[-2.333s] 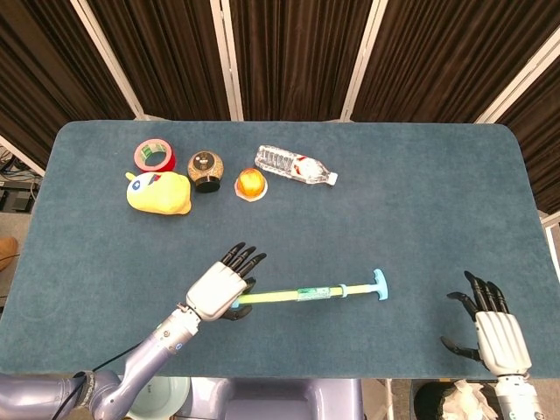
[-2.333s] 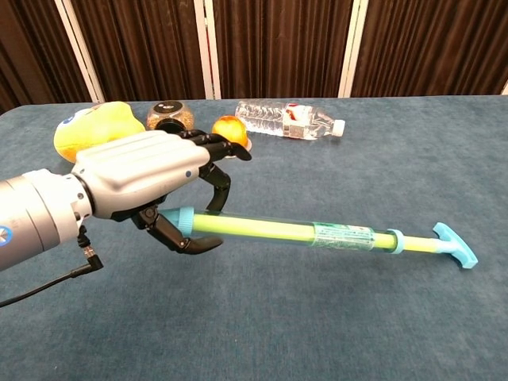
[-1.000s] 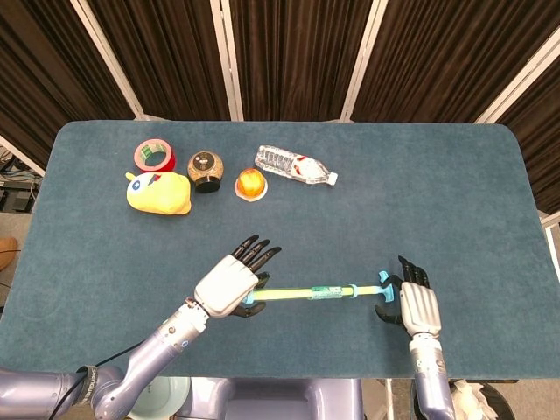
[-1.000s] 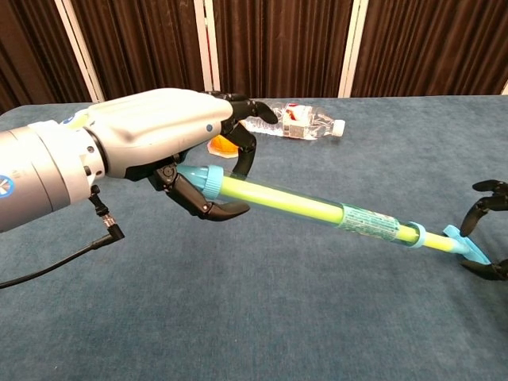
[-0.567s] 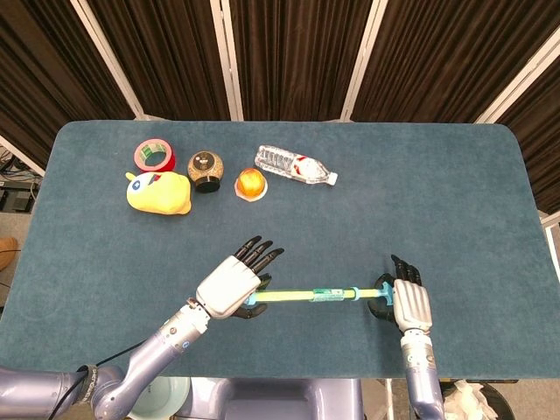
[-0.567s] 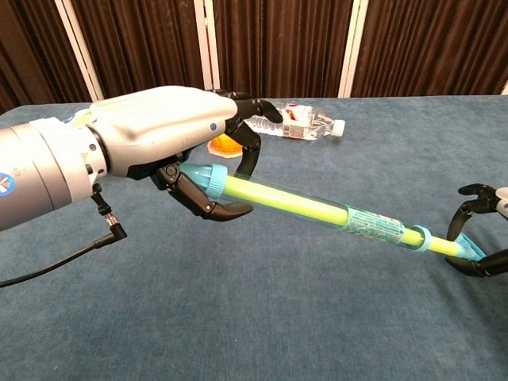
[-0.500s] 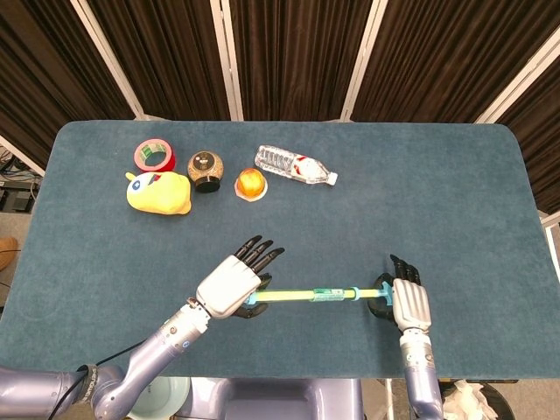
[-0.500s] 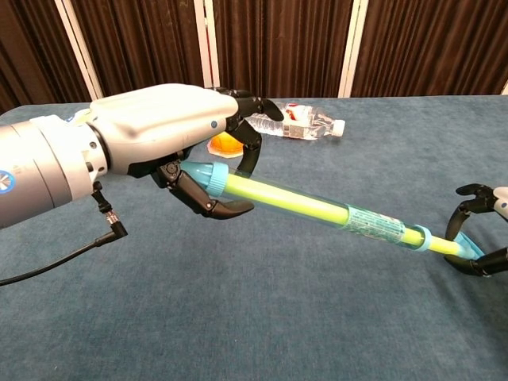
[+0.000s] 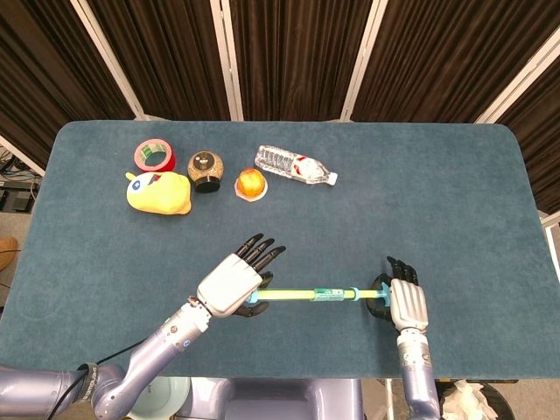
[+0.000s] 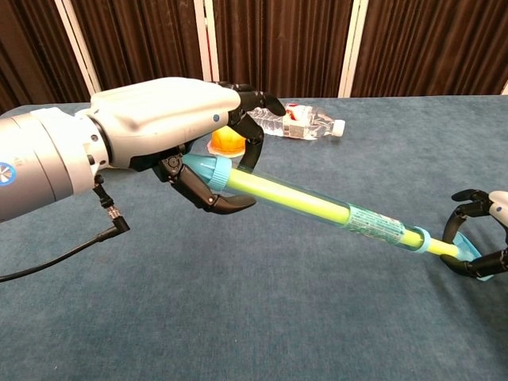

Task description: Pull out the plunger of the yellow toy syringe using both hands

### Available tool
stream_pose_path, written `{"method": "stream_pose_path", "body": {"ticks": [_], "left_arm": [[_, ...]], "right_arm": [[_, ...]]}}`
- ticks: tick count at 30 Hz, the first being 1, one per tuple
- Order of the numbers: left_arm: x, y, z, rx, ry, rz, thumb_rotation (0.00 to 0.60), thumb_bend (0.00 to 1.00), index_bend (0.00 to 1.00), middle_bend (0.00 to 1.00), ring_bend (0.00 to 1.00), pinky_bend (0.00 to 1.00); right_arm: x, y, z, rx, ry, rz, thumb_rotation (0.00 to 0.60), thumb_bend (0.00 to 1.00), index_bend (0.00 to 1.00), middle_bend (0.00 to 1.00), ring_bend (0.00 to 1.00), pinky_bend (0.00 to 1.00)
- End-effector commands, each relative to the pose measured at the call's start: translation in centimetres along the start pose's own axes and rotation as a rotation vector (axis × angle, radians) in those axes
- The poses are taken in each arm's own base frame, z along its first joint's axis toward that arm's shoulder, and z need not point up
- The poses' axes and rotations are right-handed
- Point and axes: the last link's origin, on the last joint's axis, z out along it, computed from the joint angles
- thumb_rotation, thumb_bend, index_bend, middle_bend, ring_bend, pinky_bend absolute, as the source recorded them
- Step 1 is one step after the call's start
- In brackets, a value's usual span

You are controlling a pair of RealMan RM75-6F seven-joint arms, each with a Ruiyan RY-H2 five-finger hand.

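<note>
The yellow toy syringe [image 9: 306,296] [image 10: 317,205] has a clear barrel, a yellow rod inside and blue ends. My left hand [image 9: 232,286] [image 10: 171,131] grips its blue left end between thumb and fingers, and that end is raised off the table, so the syringe slopes down to the right. My right hand [image 9: 405,302] [image 10: 476,238] is at the blue T-handle [image 10: 468,251] of the plunger. Its fingers and thumb curl around the handle. Most of this hand is cut off in the chest view, and I cannot tell whether it presses on the handle.
At the back left of the blue table [image 9: 455,192] lie a yellow plush toy [image 9: 159,192], a red tape roll [image 9: 154,156], a brown round jar [image 9: 206,170], an orange cup [image 9: 251,184] and a plastic bottle [image 9: 295,166] on its side.
My left hand has lifted the syringe's left end off the table. My right hand has come in from the right front and has curled around the plunger handle.
</note>
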Motion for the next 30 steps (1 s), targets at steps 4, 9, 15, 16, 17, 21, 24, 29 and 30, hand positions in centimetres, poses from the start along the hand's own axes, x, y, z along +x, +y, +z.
{"method": "stream_pose_path", "body": {"ticks": [4, 9, 15, 16, 17, 21, 24, 29, 30], "left_arm": [[0.1, -0.1, 0.0, 0.001, 0.002, -0.001, 0.6, 0.36, 0.62, 0.06, 0.0, 0.03], [0.5, -0.3, -0.2, 0.002, 0.011, 0.0, 0.6, 0.36, 0.62, 0.06, 0.0, 0.03], [1.6, -0.7, -0.2, 0.006, 0.038, -0.004, 0.6, 0.36, 0.62, 0.06, 0.0, 0.03], [1.8, -0.7, -0.2, 0.007, 0.043, -0.007, 0.6, 0.36, 0.62, 0.06, 0.0, 0.03], [1.9, -0.7, -0.2, 0.008, 0.047, -0.012, 0.6, 0.36, 0.62, 0.06, 0.0, 0.03], [2.7, -0.7, -0.3, 0.01, 0.069, -0.031, 0.6, 0.36, 0.62, 0.06, 0.0, 0.03], [3.3, -0.7, -0.5, 0.01, 0.083, -0.037, 0.6, 0.36, 0.62, 0.06, 0.0, 0.03], [3.8, -1.3, -1.1, 0.016, 0.093, -0.028, 0.6, 0.36, 0.62, 0.06, 0.0, 0.03], [3.9, -1.5, -1.3, 0.019, 0.092, -0.026, 0.6, 0.36, 0.63, 0.06, 0.0, 0.03]], "right_arm": [[0.0, 0.0, 0.1, -0.001, 0.006, -0.002, 0.6, 0.45, 0.58, 0.12, 0.0, 0.0], [0.8, 0.1, 0.5, -0.003, 0.031, -0.005, 0.6, 0.45, 0.61, 0.13, 0.0, 0.0], [2.4, -0.1, 1.0, 0.002, 0.073, -0.001, 0.6, 0.46, 0.62, 0.13, 0.0, 0.0], [2.7, -0.1, 1.1, 0.003, 0.079, 0.0, 0.6, 0.46, 0.62, 0.13, 0.0, 0.0], [3.0, -0.2, 1.1, 0.004, 0.085, 0.001, 0.6, 0.46, 0.63, 0.13, 0.0, 0.0], [4.2, 0.0, 1.3, 0.001, 0.111, -0.007, 0.6, 0.46, 0.63, 0.13, 0.0, 0.0], [5.0, 0.3, 1.6, -0.01, 0.128, -0.007, 0.6, 0.46, 0.64, 0.13, 0.0, 0.0], [6.3, 1.0, 2.1, -0.031, 0.154, -0.006, 0.6, 0.46, 0.64, 0.14, 0.0, 0.0], [6.5, 1.2, 2.2, -0.036, 0.159, -0.005, 0.6, 0.46, 0.64, 0.14, 0.0, 0.0]]}}
